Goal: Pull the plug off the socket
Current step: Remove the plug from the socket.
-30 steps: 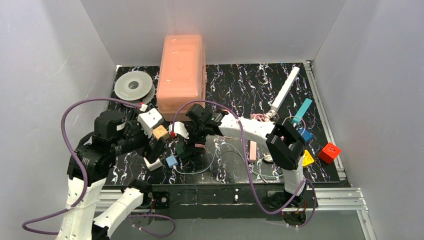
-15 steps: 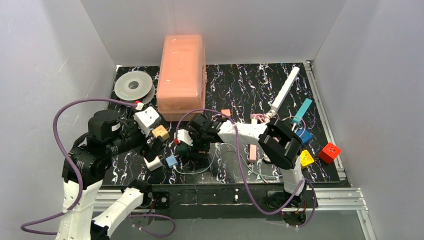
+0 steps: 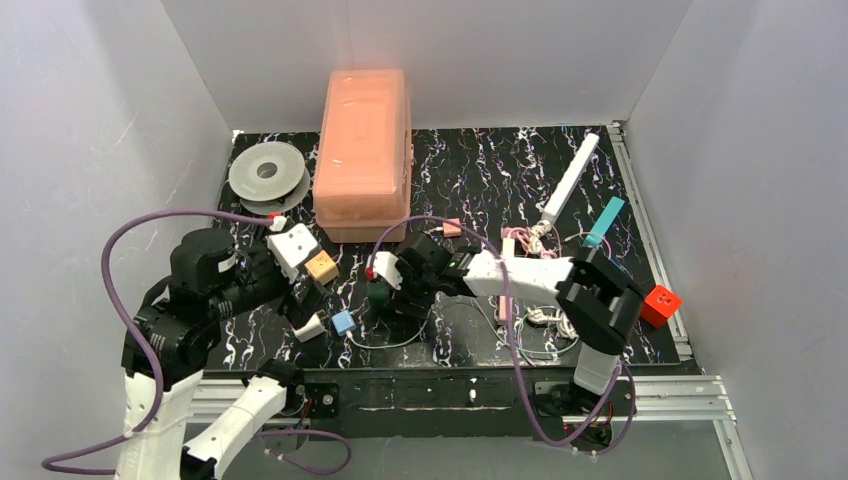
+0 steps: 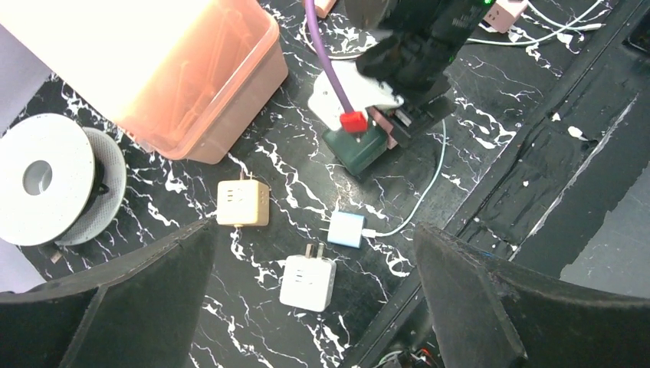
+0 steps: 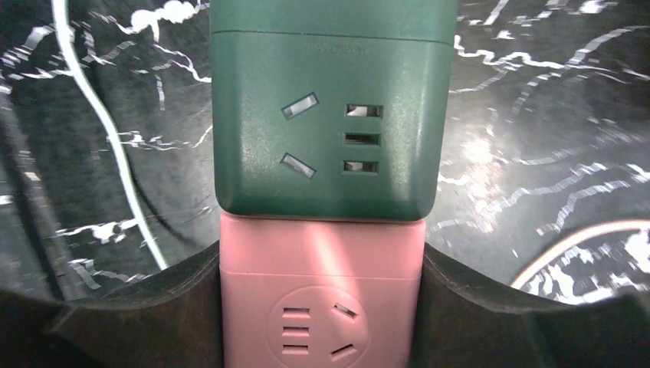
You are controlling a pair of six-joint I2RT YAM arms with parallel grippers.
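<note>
A dark green socket cube (image 5: 326, 130) lies on the black marbled table, with a pink plug block (image 5: 322, 299) joined to its near face. My right gripper (image 5: 322, 276) has both black fingers (image 5: 153, 314) pressed against the pink block's sides. The left wrist view shows the same pair, green cube (image 4: 359, 148) and pink block (image 4: 387, 126), under the right wrist. In the top view the green cube (image 3: 378, 296) sits left of the table's middle. My left gripper (image 4: 314, 238) hangs open above the table with nothing between its fingers.
A white charger (image 4: 308, 281), a blue charger (image 4: 346, 229) with a white cable and a tan charger (image 4: 242, 203) lie below the left gripper. A salmon box (image 3: 362, 150) and a spool (image 3: 265, 172) stand at the back. A red block (image 3: 660, 305) and a white power strip (image 3: 570, 180) lie right.
My right gripper has come down onto the pink block and its jaws have narrowed onto the block's sides. The right arm's elbow swung right. The left gripper stayed over the same spot.
</note>
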